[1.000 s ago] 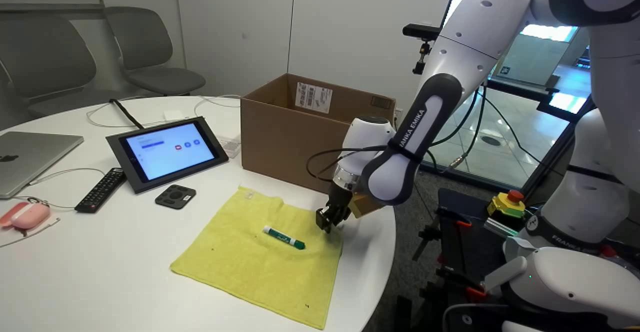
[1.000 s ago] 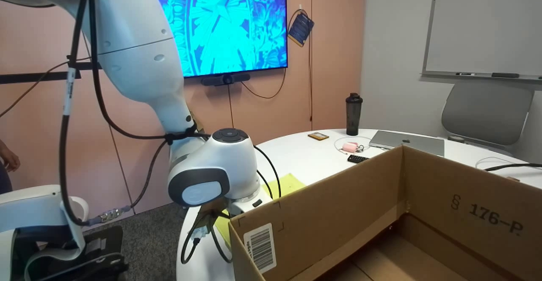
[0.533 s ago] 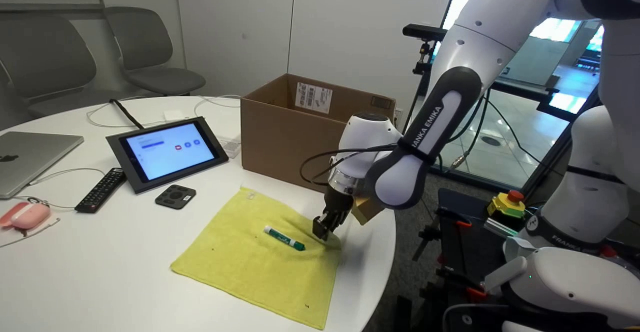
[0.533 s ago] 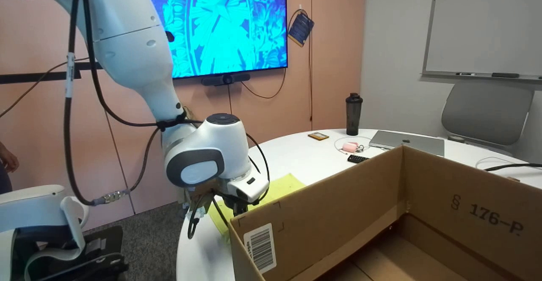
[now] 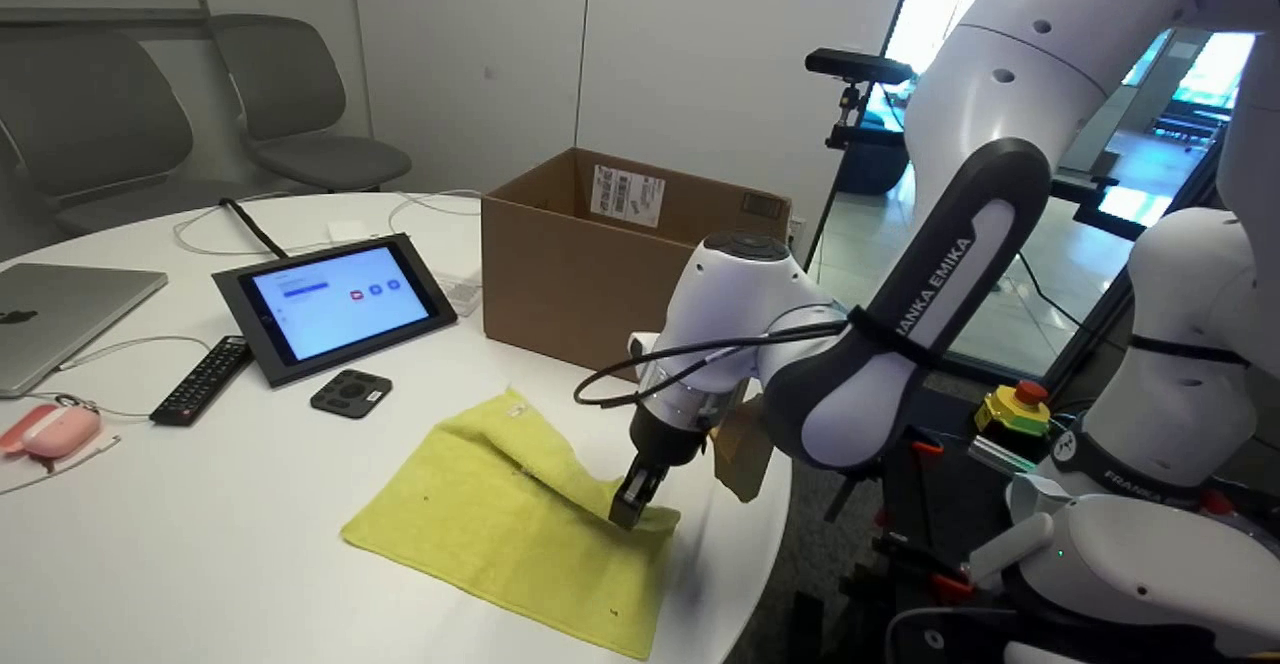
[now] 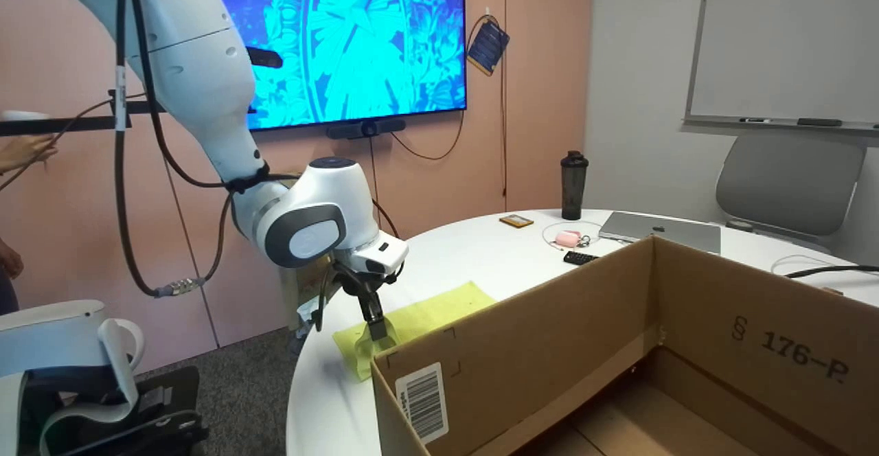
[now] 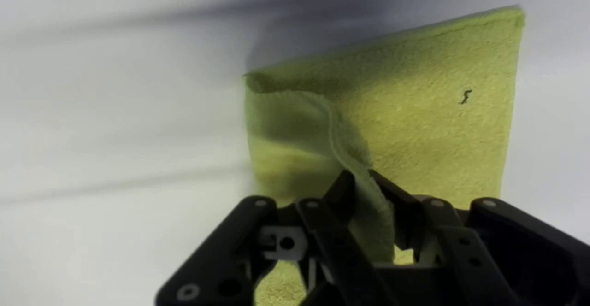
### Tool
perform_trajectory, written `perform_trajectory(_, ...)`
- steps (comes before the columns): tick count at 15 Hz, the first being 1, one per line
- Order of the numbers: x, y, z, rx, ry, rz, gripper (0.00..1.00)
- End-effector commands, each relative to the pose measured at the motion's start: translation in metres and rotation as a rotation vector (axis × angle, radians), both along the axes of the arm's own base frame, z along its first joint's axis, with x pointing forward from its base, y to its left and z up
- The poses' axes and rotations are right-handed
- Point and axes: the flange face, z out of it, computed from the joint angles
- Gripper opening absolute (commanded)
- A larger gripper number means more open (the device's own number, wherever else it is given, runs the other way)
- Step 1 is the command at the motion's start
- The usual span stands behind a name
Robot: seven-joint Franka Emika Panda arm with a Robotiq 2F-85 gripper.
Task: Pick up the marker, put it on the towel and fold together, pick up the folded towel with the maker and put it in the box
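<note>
The yellow towel [image 5: 480,524] lies on the white table, with its far edge lifted and folded part-way over itself. It also shows in an exterior view [image 6: 446,312], partly behind the box. My gripper [image 5: 627,514] points down at the towel's right side and is shut on the towel's edge. In the wrist view, the gripper [image 7: 362,175] pinches a fold of the towel [image 7: 438,126] between its fingers. The green marker is hidden, apparently under the turned-over part. The open cardboard box [image 5: 575,279] stands behind the towel; its inside shows in an exterior view [image 6: 645,415].
A tablet on a stand [image 5: 340,299], a black remote [image 5: 203,380], a small black puck [image 5: 351,393], a pink earbud case [image 5: 60,431] and a laptop [image 5: 70,319] lie left of the towel. A black bottle [image 6: 573,185] stands at the table's far side.
My gripper has taken the towel's far edge and moved toward the near side, pulling it over. The marker, visible on the towel before, is now out of sight. The box has not moved.
</note>
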Motion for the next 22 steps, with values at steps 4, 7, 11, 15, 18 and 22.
perform_trajectory(4,0.016,0.071,-0.065,-0.102,0.069,-0.044,0.06)
perform_trajectory(7,0.028,0.096,-0.079,-0.137,0.098,-0.143,0.06)
perform_trajectory(11,0.041,0.116,-0.082,-0.172,0.140,-0.239,0.33)
perform_trajectory(15,0.050,0.126,-0.058,-0.165,0.172,-0.229,0.55)
perform_trajectory(18,0.048,0.133,-0.035,-0.160,0.185,-0.149,0.78)
perform_trajectory(22,0.049,0.137,0.006,-0.088,0.166,-0.054,1.00)
